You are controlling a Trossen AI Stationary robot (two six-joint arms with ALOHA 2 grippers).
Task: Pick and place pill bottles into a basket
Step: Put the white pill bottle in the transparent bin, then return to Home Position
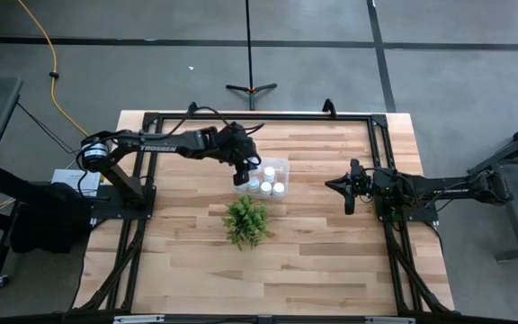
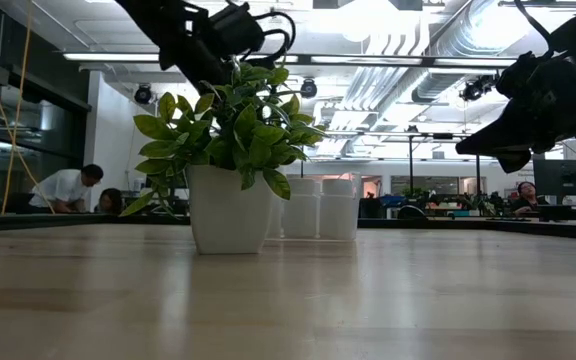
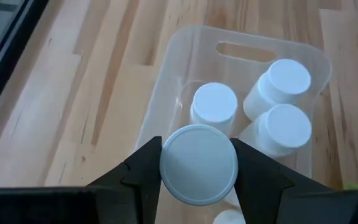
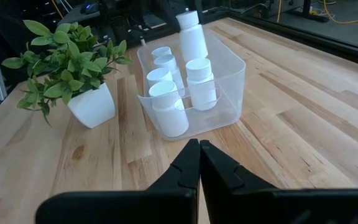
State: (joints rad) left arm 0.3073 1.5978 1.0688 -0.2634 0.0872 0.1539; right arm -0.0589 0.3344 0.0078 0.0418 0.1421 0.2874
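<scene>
The clear plastic bin (image 1: 273,178) stands at the table's middle, just beyond the plant, with several white pill bottles (image 4: 201,79) upright inside it; they also show in the left wrist view (image 3: 214,104). My left gripper (image 1: 242,173) is over the bin's left end, shut on one more white bottle (image 3: 198,165), which shows in the right wrist view (image 4: 192,38) above the bottles in the bin. My right gripper (image 1: 349,190) is shut and empty, above the table to the right of the bin. My left gripper pinches the bottle between its two fingers (image 3: 145,171), one on either side of its capped upper end (image 3: 166,163). The fingers come from above, pointing down. The bottle hangs nearly upright below them (image 4: 192,38), cap up, over the bin's left end and clear of the other bottles.
A small green plant in a white pot (image 1: 245,221) stands just in front of the bin, toward the table's near edge; in the low view it (image 2: 230,205) hides only the left part of the bin. Bare wooden tabletop (image 1: 322,252) lies around them. People sit in the room beyond (image 2: 68,188).
</scene>
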